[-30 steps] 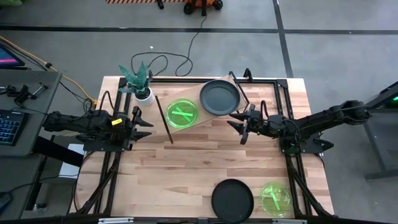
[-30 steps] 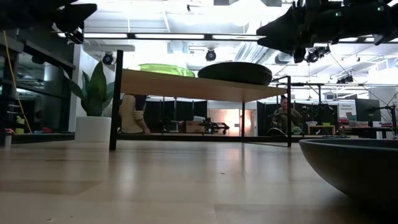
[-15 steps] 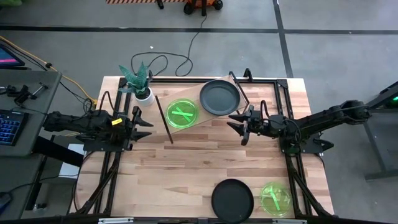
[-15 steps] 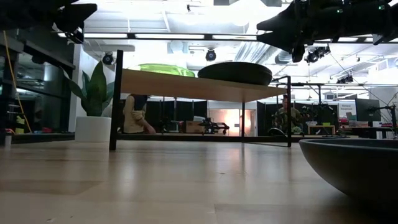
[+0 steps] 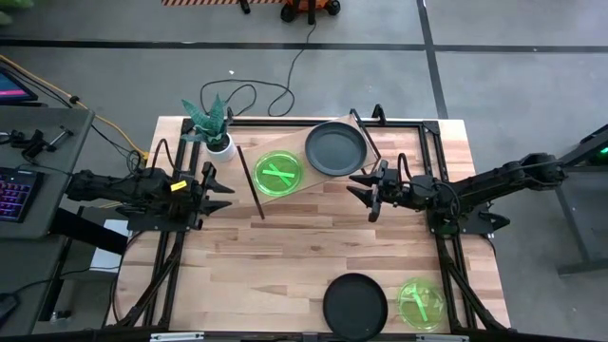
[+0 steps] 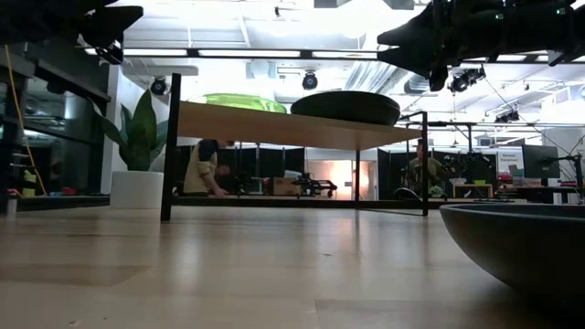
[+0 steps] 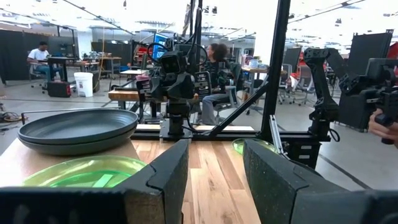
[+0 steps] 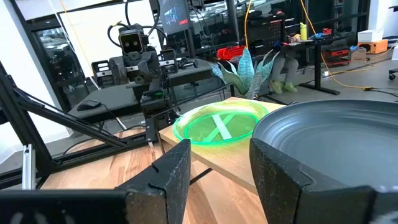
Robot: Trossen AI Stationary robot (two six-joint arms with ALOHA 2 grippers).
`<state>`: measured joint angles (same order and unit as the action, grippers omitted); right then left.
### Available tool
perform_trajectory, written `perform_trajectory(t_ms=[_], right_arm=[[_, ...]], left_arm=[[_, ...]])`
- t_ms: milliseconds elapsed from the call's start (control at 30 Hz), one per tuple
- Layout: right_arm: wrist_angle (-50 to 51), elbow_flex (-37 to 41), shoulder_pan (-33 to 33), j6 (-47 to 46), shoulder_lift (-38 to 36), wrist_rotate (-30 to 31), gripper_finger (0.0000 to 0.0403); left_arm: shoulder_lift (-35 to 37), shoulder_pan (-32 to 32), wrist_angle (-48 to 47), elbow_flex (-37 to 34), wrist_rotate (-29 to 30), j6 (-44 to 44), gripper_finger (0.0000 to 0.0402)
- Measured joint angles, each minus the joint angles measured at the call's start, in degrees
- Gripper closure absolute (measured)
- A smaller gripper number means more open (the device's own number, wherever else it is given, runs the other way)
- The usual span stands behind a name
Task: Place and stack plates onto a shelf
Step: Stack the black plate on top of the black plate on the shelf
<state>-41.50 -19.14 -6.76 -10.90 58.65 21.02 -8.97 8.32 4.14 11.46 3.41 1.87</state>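
Observation:
The wooden shelf stands at the table's far middle. On it rest a green plate and, to its right, a dark grey plate; in the left wrist view the grey one looks like two stacked. A second dark grey plate and green plate lie on the table near its front edge. My left gripper is open and empty, left of the shelf. My right gripper is open and empty, at the shelf's near right corner, above the table.
A potted plant stands at the shelf's far left corner. Black frame rails run along the table's sides and back. Bare tabletop lies between the shelf and the two front plates. A person moves in the room beyond.
My right gripper has stayed still beside the shelf. Both grippers stay open. The plates have not moved.

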Motion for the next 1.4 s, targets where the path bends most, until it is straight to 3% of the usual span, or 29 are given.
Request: perform_trajectory(t_ms=[467,667,733,833,1033,1400], right_arm=[[-0.20,0.02,0.01,-1.16,0.00,-0.11,0.0253],[-1.74,-1.66,-0.22,-5.45,0.00,-6.98,0.0253],[3.63,-4.29,-1.14,-7.36,0.15,-7.44,0.0253],[20.86,-9.72,-3.37,-12.16,0.94,-7.59,0.0253],[51.47,-19.73,-10.84,-30.25,4.78,-9.12,0.0253],[59.79,-19.34,-25.75,-61.98,15.41,-11.15,0.0253]], left_arm=[[0.01,0.00,0.00,0.00,0.59,-0.02,0.0259],[0.00,0.00,-0.05,0.00,0.71,-0.02,0.0259],[0.00,0.00,-0.05,0.00,0.71,0.00,0.0259],[0.00,0.00,-0.05,-0.02,0.73,-0.04,0.0259],[0.00,0.00,-0.11,-0.02,1.27,0.00,0.0259],[0.00,0.00,-1.92,-0.06,1.74,2.56,0.0259]])
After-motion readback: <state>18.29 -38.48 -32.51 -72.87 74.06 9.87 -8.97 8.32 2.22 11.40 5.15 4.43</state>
